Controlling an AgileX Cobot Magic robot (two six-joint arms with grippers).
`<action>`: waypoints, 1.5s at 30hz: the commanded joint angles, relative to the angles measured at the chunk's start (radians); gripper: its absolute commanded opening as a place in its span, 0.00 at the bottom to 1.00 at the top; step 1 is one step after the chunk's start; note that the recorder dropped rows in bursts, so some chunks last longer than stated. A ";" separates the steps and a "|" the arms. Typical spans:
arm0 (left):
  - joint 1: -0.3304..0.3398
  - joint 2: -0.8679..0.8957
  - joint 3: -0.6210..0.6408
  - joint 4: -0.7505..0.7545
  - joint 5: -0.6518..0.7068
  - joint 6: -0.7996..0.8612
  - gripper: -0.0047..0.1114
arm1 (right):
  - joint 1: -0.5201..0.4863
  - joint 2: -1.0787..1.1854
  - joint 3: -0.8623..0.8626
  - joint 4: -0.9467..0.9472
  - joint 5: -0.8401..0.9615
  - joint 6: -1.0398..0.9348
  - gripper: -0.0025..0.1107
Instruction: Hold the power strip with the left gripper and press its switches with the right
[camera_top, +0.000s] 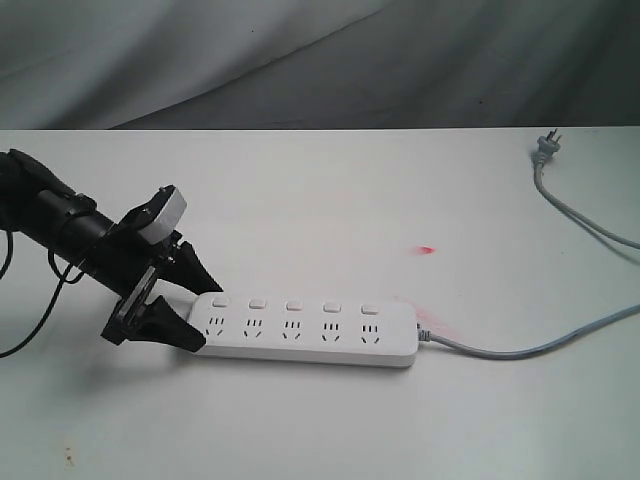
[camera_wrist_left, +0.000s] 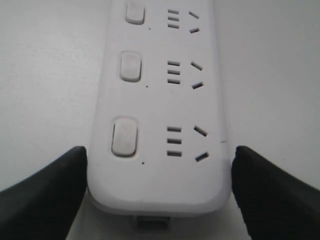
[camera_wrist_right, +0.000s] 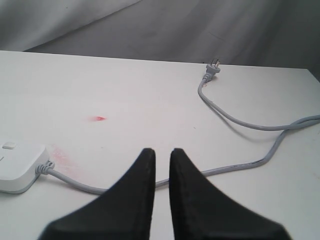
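The power strip (camera_top: 305, 335) is laid flat on the white worktop (camera_top: 320, 200), a little left of centre and towards the near edge. Its grey cord (camera_top: 520, 350) is led off to the right and back to the plug (camera_top: 545, 148) at the far right. The strip's left end is straddled by the left gripper (camera_top: 211, 317), whose fingers (camera_wrist_left: 45, 195) are spread to the strip's width. In the left wrist view they are seen lying against both long sides beside the end socket, so the strip is judged to be pinched there, though how firmly cannot be told. The five switches (camera_top: 293, 304) are set in a row along the far side, one beyond each socket, and none is covered. The right gripper (camera_wrist_right: 161, 167) is not caught in the exterior view. In the right wrist view its fingers are shown pressed almost together, with only a thin slit between them and nothing held, above the worktop to the right of the strip's cord end. A red smear (camera_top: 428, 249) is seen on the worktop beyond that end. The holding step is judged to be in hand or just completed, and the pressing not yet begun. For the next move, the right gripper would have to be carried left over the strip and lined up above one switch. It would then be lowered on its closed tips so that only that button is pushed, while the strip is held against sliding by the left gripper.
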 joint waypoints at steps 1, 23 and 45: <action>0.007 0.013 0.002 0.030 -0.038 0.005 0.46 | -0.002 -0.007 0.004 -0.001 -0.013 0.001 0.11; 0.007 0.015 0.002 0.030 -0.037 0.005 0.46 | -0.002 -0.007 0.004 -0.001 -0.013 0.001 0.11; 0.007 0.015 0.002 0.030 -0.037 0.005 0.46 | -0.002 -0.007 0.004 -0.031 -0.663 0.002 0.11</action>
